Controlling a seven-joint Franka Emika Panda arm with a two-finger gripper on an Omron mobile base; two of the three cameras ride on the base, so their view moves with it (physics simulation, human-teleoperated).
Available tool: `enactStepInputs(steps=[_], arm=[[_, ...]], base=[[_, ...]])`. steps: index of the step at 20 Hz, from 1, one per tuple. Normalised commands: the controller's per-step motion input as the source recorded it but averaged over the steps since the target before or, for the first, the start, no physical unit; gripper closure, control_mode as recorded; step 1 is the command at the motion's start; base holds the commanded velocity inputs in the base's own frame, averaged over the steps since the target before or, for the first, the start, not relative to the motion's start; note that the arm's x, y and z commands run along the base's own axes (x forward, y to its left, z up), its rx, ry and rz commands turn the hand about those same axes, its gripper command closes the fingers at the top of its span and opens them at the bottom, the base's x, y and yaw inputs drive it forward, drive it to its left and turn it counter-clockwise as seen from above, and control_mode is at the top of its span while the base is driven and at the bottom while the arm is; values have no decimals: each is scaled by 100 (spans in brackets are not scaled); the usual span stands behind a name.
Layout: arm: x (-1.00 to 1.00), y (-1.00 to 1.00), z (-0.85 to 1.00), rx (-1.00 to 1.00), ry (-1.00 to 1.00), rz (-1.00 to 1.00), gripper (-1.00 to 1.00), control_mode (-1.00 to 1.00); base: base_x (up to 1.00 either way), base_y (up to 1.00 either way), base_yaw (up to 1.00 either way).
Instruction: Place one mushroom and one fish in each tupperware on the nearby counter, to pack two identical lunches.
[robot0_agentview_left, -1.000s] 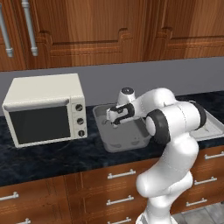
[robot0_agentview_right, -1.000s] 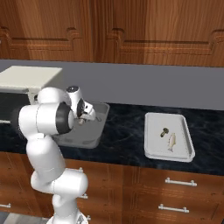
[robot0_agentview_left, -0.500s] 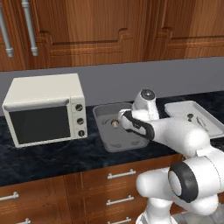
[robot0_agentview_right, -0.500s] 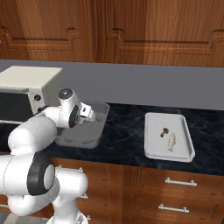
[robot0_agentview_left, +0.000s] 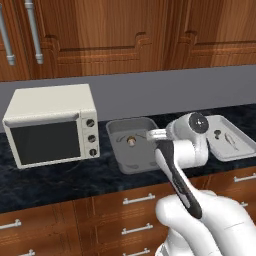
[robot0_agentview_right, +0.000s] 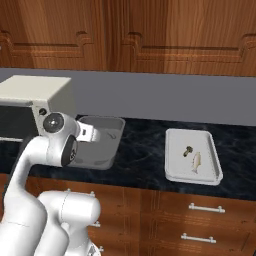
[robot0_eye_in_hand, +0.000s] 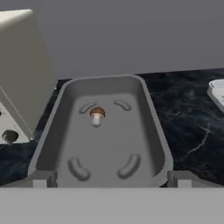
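One red-brown mushroom (robot0_eye_in_hand: 96, 116) now lies released in grey tub (robot0_eye_in_hand: 105, 135), tool (robot0_eye_in_hand: 112, 183) withdrawn, wide, empty; its fish outstanding.

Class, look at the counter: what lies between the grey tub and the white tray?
Nothing: bare black counter separates the grey tub from the white tray, shown in the right base view.
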Motion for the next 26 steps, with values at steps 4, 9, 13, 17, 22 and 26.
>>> enactStepInputs(steps=[4,9,13,17,22,26], arm=[[-100,-8,100,0,0,0,-100,-100],[-100,-1,100,0,6,0,-100,-100],[-91,0,0,-3,10,0,-100,-100],[0,0,0,0,0,0,-100,100],[0,0,0,0,0,0,-100,100],[0,0,0,0,0,0,-100,100]], base=[[0,0,0],[0,0,0],[0,0,0],[-95,0,1],[-100,11,0],[-66,91,7]])
